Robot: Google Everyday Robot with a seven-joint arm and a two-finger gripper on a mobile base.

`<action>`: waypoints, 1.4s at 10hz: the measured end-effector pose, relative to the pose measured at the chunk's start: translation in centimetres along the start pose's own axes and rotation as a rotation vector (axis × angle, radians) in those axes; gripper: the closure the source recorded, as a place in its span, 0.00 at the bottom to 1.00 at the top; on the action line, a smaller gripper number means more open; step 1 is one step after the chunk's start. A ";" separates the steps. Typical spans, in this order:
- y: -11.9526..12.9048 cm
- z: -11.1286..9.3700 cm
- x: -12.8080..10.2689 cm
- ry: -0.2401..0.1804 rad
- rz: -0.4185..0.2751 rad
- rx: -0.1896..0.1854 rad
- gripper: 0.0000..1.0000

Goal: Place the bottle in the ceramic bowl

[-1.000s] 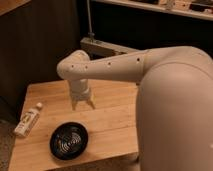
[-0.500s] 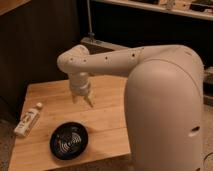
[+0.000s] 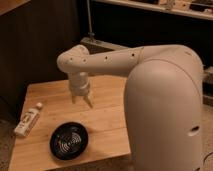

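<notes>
— What do we have at the far left?
— We see the bottle point(image 3: 28, 119) lying on the wooden table point(image 3: 107, 120), near its left edge, at ten o'clock from the ceramic bowl point(image 3: 69, 140).
— And the gripper point(image 3: 82, 100)?
— We find it at one o'clock from the bowl, above the table, fingers spread, seemingly holding nothing.

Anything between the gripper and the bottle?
Nothing: camera view shows only bare wooden tabletop between the open gripper, hanging above mid-table, and the bottle at the left edge.
</notes>
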 end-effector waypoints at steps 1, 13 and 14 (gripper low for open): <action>0.1 0.5 -0.1 0.054 -0.009 -0.033 0.35; 9.4 1.3 3.0 0.104 -0.148 -0.156 0.35; 10.7 1.3 3.0 0.103 -0.162 -0.160 0.35</action>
